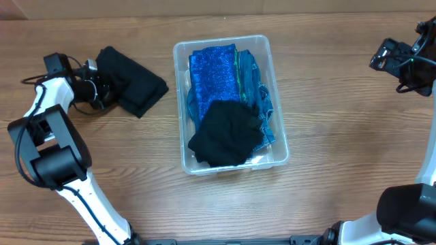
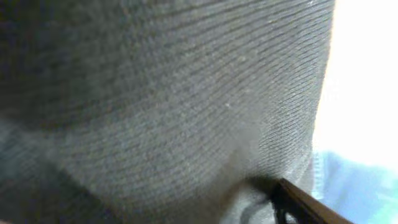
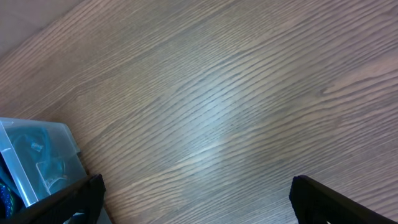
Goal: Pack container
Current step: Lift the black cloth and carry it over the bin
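Observation:
The clear plastic container stands in the middle of the table. It holds a sparkly blue cloth, a teal denim piece and a black cloth at the near end. A folded black knit garment lies on the table left of it. My left gripper is at the garment's left edge; the knit fills the left wrist view, with one finger showing wide to the right, so it looks open around the cloth. My right gripper is open and empty at the far right.
The table is bare wood under the right gripper. A corner of the container shows at the left of the right wrist view. The table's back edge runs along the top of the overhead view.

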Robot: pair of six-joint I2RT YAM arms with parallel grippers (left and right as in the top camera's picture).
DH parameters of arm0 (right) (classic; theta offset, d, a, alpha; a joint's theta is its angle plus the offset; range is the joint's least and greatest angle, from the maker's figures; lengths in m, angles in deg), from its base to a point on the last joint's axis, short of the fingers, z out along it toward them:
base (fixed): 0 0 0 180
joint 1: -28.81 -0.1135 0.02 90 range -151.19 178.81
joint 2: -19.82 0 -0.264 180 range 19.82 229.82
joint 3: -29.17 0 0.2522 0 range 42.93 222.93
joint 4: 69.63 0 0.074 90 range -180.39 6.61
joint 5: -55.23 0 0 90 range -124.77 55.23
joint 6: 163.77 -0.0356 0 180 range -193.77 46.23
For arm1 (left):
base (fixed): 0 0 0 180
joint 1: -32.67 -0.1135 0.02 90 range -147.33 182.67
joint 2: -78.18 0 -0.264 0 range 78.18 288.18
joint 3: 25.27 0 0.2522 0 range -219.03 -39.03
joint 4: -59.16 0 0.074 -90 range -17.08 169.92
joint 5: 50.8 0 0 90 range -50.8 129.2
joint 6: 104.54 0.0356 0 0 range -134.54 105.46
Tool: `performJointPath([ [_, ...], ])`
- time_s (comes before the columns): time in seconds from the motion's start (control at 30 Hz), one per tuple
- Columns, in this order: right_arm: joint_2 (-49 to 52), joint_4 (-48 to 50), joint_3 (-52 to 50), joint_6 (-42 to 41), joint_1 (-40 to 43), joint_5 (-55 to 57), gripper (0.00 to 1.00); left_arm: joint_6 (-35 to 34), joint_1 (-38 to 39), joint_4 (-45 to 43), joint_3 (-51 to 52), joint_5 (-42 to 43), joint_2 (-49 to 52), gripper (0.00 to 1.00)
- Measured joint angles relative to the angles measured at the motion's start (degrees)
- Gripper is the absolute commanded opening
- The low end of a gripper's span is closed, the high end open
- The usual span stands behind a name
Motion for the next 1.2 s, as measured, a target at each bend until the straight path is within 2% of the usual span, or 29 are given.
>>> performJointPath([
  [0.1, 0.0, 0.0, 0.0, 0.0, 0.0, 0.0, 1.0, 0.0, 0.1, 0.1, 0.2, 0.8, 1.2, 0.15],
  [0.17, 0.0, 0.0, 0.0, 0.0, 0.0, 0.0, 1.0, 0.0, 0.0, 0.0, 0.2, 2.0, 1.7, 0.06],
  [0.5, 0.0, 0.0, 0.0, 0.0, 0.0, 0.0, 1.0, 1.9, 0.7, 0.5, 0.3, 4.1, 0.0, 0.04],
  [0.7, 0.0, 0.0, 0.0, 0.0, 0.0, 0.0, 1.0, 5.2, 3.8, 1.7, 0.3, 3.7, -12.4, 0.04],
  [0.8, 0.0, 0.1, 0.0, 0.0, 0.0, 0.0, 1.0, 11.2, 8.2, 2.3, -0.7, 3.9, -24.7, 0.04],
  [0.93, 0.0, 0.0, 0.0, 0.0, 0.0, 0.0, 1.0, 21.9, 15.6, 8.1, -1.7, 5.9, -33.6, 0.04],
  [1.07, 0.0, 0.0, 0.0, 0.0, 0.0, 0.0, 1.0, 34.9, 23.3, 20.2, -2.2, 10.3, -37.2, 0.04],
  [1.2, 0.0, 0.1, 0.0, 0.0, 0.0, 0.0, 1.0, 48.6, 28.4, 35.2, -2.0, 9.5, -36.0, 0.04],
])
